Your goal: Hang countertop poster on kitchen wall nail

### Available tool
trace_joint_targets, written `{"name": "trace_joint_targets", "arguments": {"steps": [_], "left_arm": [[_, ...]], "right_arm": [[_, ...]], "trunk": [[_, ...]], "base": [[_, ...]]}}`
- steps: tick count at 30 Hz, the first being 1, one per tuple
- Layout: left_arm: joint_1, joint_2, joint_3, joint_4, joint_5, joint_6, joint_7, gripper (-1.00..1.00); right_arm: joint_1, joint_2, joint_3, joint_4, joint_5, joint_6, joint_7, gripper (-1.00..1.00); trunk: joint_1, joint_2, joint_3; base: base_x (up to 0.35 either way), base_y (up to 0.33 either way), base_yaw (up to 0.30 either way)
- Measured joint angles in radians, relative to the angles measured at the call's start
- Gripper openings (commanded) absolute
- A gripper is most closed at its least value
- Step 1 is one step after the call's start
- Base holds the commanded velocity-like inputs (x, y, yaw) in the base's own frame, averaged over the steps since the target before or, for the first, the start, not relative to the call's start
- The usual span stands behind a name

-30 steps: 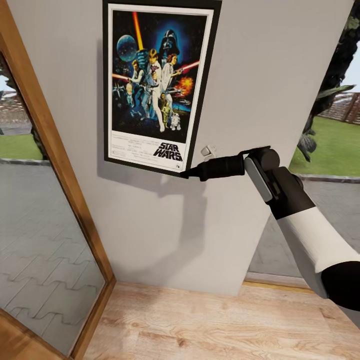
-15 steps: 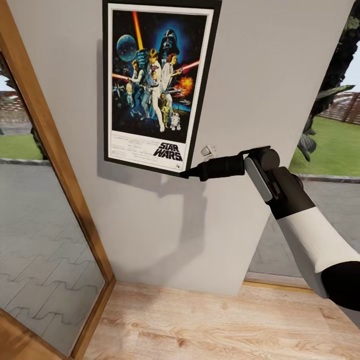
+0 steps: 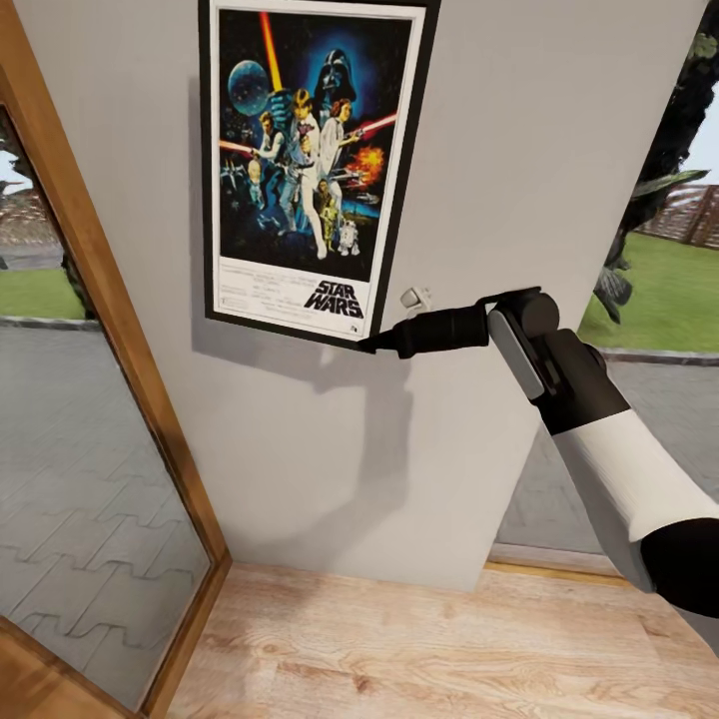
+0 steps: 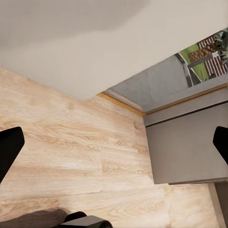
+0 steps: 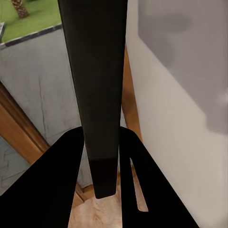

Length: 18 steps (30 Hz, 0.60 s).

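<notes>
Pale wooden floorboards [image 3: 399,649] run along the foot of a plain grey-white wall panel [image 3: 519,180], with a timber-framed glass door [image 3: 90,399] at the panel's left edge and a strip of garden past its right edge. Nearest the camera, the right arm's white-and-black forearm [image 3: 619,479] reaches up and leftward, and the right gripper [image 3: 371,345] pinches the lower right corner of the rectangular black-framed Star Wars poster [image 3: 305,160]. In the right wrist view the dark frame edge [image 5: 97,95] runs straight out between the two black fingers [image 5: 57,190], which press on it. The poster is held a little off the wall, long axis upright, title strip at the bottom, stretching up and left from the gripper. A small pale wall fitting [image 3: 414,298] sits just beside that corner; I cannot tell what it is.

The left gripper [image 4: 114,147] hangs low over the floor, fingertips spread wide, well apart from the poster, so the right arm carries the move.
</notes>
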Motion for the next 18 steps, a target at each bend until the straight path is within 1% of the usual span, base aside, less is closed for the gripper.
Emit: {"name": "trace_joint_targets", "arguments": {"steps": [8,11,13,18], "left_arm": [[0.0,0.0,0.0,0.0,0.0,0.0,0.0,1.0],[0.0,0.0,0.0,0.0,0.0,0.0,0.0,1.0],[0.0,0.0,0.0,0.0,0.0,0.0,0.0,1.0],[0.0,0.0,0.0,0.0,0.0,0.0,0.0,1.0]], "right_arm": [[-0.001,0.0,0.0,0.002,0.0,0.001,0.0,-1.0],[-0.001,0.0,0.001,0.002,0.009,0.002,0.0,-1.0],[-0.001,0.0,0.0,0.002,0.024,0.003,0.0,-1.0],[-0.001,0.0,0.0,0.002,0.04,0.003,0.001,-1.0]], "trunk": [[0.0,0.0,0.0],[0.0,0.0,0.0],[0.0,0.0,0.0],[0.0,0.0,0.0]], "base": [[0.0,0.0,0.0],[0.0,0.0,0.0],[0.0,0.0,0.0],[0.0,0.0,0.0]]}}
